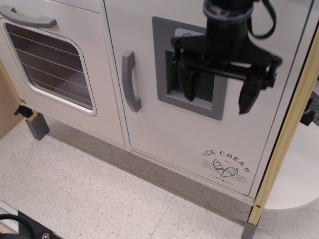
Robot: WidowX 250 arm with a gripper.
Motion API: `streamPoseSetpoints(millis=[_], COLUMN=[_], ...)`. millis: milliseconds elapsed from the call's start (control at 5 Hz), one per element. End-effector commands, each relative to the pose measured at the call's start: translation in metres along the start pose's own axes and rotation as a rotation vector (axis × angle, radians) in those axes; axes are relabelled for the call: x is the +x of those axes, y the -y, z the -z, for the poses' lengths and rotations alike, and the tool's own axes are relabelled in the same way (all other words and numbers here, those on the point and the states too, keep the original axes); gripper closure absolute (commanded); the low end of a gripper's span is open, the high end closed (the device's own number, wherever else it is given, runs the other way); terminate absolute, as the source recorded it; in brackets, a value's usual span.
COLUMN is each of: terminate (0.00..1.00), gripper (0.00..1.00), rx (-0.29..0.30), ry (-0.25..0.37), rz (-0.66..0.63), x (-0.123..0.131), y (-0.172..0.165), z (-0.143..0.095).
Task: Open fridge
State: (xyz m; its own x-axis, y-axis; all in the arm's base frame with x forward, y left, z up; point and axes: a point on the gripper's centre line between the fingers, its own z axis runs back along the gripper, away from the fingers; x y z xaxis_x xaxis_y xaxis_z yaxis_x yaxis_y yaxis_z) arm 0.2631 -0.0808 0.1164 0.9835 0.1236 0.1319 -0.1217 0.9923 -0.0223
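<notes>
The fridge door [164,129] is a large silver-white panel, shut flush with its frame. It has a vertical grey curved handle [130,81] on its left side, a grey recessed ice-dispenser panel [164,64] in the middle and an "ICE CREAM" logo [227,164] at the lower right. My black gripper [218,94] hangs in front of the dispenser panel, to the right of the handle and apart from it. Its two fingers are spread wide and hold nothing.
The windowed oven door [47,62] with a horizontal grey handle [27,17] stands left of the fridge. A wooden side post [286,134] runs down the right edge. A white rounded shelf [299,179] sits at the far right. Speckled floor [89,194] lies below.
</notes>
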Motion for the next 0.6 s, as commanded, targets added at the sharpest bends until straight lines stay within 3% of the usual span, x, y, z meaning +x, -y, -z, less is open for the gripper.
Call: streamPoseSetpoints(millis=[0,200,400], terminate=[0.0,0.0,0.0], gripper=[0.0,0.0,0.0], rx=[0.034,0.044,0.066], ry=[0.101,0.146,0.272], rz=[-0.25,-0.35,-0.318], x=[0.017,0.023,0.033], y=[-0.063,-0.096,-0.124], z=[-0.003,0.006,0.012])
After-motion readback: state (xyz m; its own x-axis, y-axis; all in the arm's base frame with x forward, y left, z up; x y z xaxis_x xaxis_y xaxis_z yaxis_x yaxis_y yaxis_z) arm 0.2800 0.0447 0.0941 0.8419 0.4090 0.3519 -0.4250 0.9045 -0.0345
